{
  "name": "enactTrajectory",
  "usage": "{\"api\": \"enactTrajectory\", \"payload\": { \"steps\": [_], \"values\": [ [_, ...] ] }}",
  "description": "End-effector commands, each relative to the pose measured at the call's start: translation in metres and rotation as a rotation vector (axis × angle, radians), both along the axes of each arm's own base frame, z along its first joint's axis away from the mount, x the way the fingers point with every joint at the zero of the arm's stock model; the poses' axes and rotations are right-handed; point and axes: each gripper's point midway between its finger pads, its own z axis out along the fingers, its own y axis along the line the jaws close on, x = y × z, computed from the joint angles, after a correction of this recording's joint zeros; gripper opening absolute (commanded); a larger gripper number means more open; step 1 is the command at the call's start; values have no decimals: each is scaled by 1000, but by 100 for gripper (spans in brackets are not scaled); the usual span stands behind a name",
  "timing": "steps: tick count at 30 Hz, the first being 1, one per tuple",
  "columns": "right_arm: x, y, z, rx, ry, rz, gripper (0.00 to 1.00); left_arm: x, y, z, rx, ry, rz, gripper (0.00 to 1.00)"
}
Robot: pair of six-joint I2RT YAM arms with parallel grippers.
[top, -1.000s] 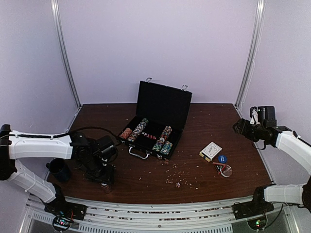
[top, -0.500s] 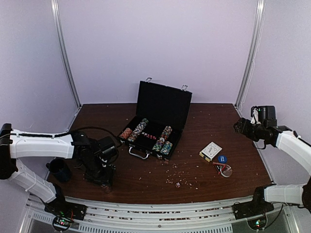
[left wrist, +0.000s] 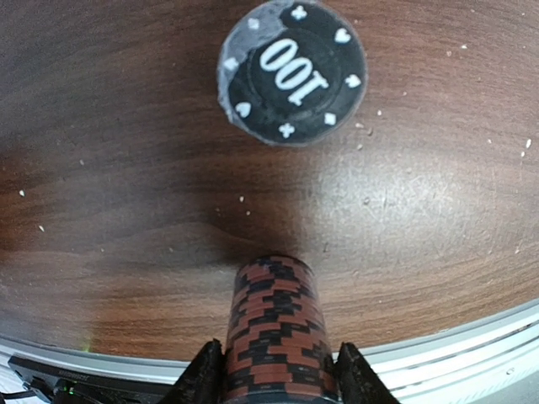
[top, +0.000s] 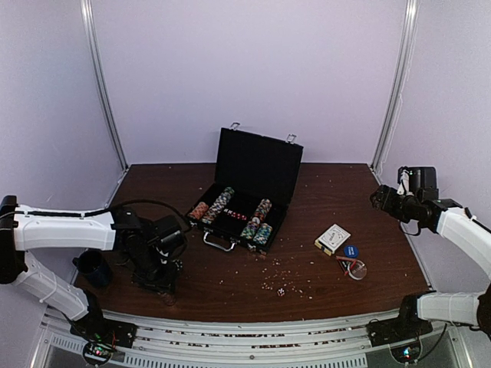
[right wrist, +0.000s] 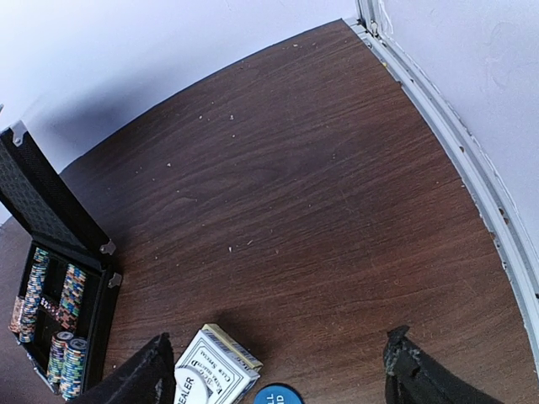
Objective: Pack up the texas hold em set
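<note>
Left hand point(left wrist: 278, 379) clenched on a stack of red-brown chips point(left wrist: 271, 328) — a stack of black 100 chips stands on the desk point(left wrist: 126, 168) just ahead. Right hand point(right wrist: 282, 369) released, raised — card deck box point(right wrist: 215, 366) below it, open case point(right wrist: 50, 219) well apart.

The black case point(top: 257, 165) lies open on the table point(top: 368, 192), chip rows point(top: 219, 205) inside. The left gripper point(left wrist: 278, 372) clasps a chip stack point(left wrist: 271, 311).
</note>
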Motion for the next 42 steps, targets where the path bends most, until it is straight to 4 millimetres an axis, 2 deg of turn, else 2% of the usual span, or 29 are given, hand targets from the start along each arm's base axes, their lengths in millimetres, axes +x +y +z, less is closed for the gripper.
{"api": "enactTrajectory", "payload": {
  "steps": [1,7,10,15,18,22,27,32,38,42],
  "values": [
    [0,-4,13,-13,-36,-25,84,13,-18,25,-76,-59,6,40],
    [-2,-7,19,-28,-50,-38,84,27,-31,46,-116,-118,16,39],
    [-2,-8,24,-30,-58,-42,84,49,-44,68,-159,-220,21,39],
    [2,-9,33,-22,-77,-54,85,113,-84,114,-293,-399,-4,38],
    [3,-8,37,-13,-77,-52,84,161,-111,156,-387,-509,-30,37],
    [1,-8,41,-14,-87,-54,84,218,-122,191,-390,-624,-79,35],
    [4,-11,48,-24,-104,-70,85,276,-124,195,-349,-706,-117,35],
    [7,-15,58,-24,-123,-96,85,316,-126,194,-368,-795,-156,32],
    [10,-19,68,-39,-120,-117,86,351,-111,170,-347,-813,-118,32],
    [14,-16,66,-26,-113,-102,86,367,-115,160,-368,-834,-117,32]
  ]
}}
